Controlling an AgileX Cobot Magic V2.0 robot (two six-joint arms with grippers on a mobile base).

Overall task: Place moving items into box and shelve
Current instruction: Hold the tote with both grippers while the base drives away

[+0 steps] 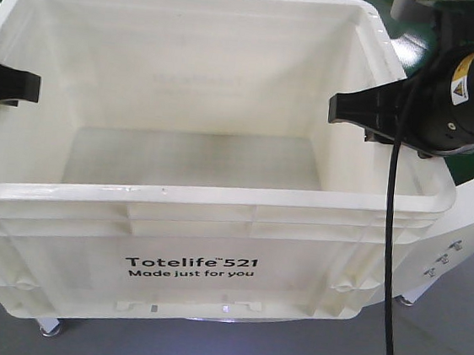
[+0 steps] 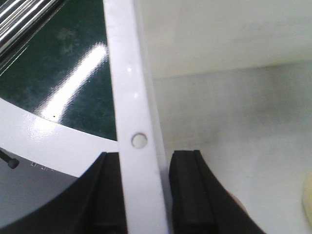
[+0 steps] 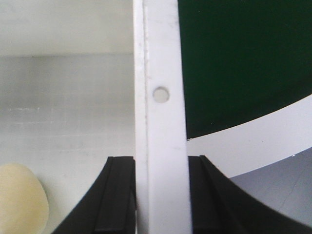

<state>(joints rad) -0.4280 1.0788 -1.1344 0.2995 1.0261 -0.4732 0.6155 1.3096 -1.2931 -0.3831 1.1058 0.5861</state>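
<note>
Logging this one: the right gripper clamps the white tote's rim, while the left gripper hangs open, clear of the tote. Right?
Not quite. The left gripper also clamps the rim of the tote, one finger on each side, as the left wrist view shows. The right gripper does clamp the opposite rim.

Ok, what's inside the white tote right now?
A pale yellow rounded item lies on the floor of the white tote, cut off at the right wrist view's edge. From the front the far floor looks bare; the near wall hides the rest.
</note>
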